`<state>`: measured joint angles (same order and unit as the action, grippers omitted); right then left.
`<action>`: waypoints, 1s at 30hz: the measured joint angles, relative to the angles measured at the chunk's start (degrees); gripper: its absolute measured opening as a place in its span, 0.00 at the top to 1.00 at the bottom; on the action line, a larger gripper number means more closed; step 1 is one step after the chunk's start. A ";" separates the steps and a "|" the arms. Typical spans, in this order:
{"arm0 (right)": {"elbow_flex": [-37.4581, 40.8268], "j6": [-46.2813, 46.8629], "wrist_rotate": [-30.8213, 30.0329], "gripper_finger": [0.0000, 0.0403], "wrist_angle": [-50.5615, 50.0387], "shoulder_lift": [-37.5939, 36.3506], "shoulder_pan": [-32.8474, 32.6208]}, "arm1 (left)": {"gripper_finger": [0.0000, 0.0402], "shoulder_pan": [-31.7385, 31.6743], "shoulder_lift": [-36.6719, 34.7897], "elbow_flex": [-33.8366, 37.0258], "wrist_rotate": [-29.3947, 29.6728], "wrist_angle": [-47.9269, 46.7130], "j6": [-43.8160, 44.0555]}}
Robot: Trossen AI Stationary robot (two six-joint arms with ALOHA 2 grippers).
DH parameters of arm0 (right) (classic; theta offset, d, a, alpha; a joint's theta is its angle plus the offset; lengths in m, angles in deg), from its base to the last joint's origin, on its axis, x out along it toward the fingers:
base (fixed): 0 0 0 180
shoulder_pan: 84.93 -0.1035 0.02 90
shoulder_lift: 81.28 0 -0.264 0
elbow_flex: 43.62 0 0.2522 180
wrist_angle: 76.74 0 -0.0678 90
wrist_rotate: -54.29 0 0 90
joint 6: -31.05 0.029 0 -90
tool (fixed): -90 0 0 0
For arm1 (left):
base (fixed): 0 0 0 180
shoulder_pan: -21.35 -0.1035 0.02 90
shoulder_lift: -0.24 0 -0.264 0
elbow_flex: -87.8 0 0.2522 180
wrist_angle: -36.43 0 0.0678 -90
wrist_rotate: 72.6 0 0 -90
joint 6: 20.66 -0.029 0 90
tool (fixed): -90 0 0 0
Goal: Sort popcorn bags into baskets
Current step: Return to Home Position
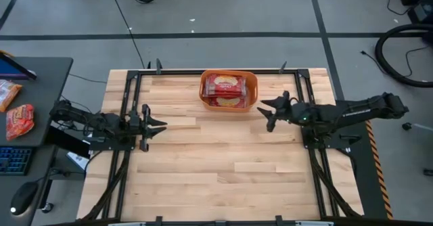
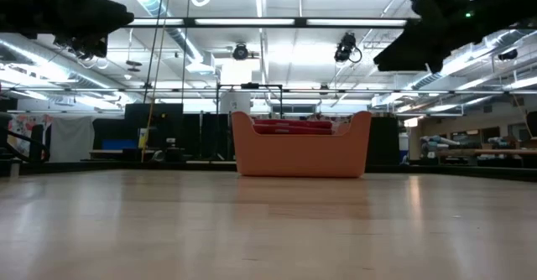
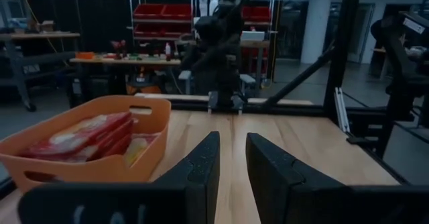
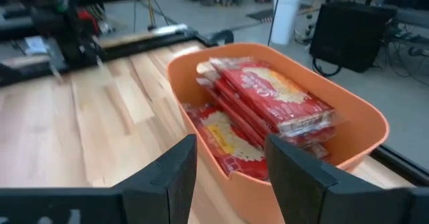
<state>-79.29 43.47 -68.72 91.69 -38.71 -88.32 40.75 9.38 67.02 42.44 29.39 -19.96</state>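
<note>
The orange tub (image 1: pixel 254 91) stands at the middle of the bench's (image 1: pixel 203 165) far edge. The red popcorn bags (image 1: pixel 223 86) lie stacked flat inside it. In the low view the top bags (image 2: pixel 289 127) reach about level with the tub's rim (image 2: pixel 302 154). No bag shows on the bare wood.

The left arm is folded low along the left side of the bench. Its forearm lies level and the left gripper (image 1: pixel 161 127) points toward the bench's middle, well apart from the tub. In its wrist view the fingers are parted by a narrow gap with nothing between them (image 3: pixel 232 140), and the tub (image 3: pixel 94 170) and its bags (image 3: pixel 87 133) sit off to one side.

The right arm reaches in from the right edge, bent, with its elbow jutting out behind its base. The right gripper (image 1: pixel 264 116) hovers just beside the tub's near right corner. Its fingers are partly open and empty (image 4: pixel 231 147), aimed at the tub wall (image 4: pixel 362 137) and the packets (image 4: pixel 268 93) within.
</note>
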 joint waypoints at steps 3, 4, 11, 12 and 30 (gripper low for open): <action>2.27 -0.05 0.00 0.55 0.31 -4.83 -0.10 | 0.81 0.00 0.00 0.00 0.20 -0.93 0.41; 2.85 -0.22 0.00 0.55 0.29 -6.51 -0.10 | 0.81 0.00 0.00 0.00 0.35 -1.21 0.42; 7.24 -0.37 0.03 0.55 2.44 -16.65 -0.10 | 0.81 0.11 -0.28 0.00 0.76 -2.48 0.41; 8.12 -0.23 0.05 0.55 3.45 -17.67 -0.10 | 0.81 0.11 -0.26 0.00 0.72 -2.49 0.33; 15.70 3.94 1.20 0.55 7.38 -28.08 -0.10 | 0.81 0.11 -0.26 -0.02 4.07 -0.61 -2.84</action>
<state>-63.59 47.41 -67.52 99.07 -66.79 -88.42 40.86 9.12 66.99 46.51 28.78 -22.79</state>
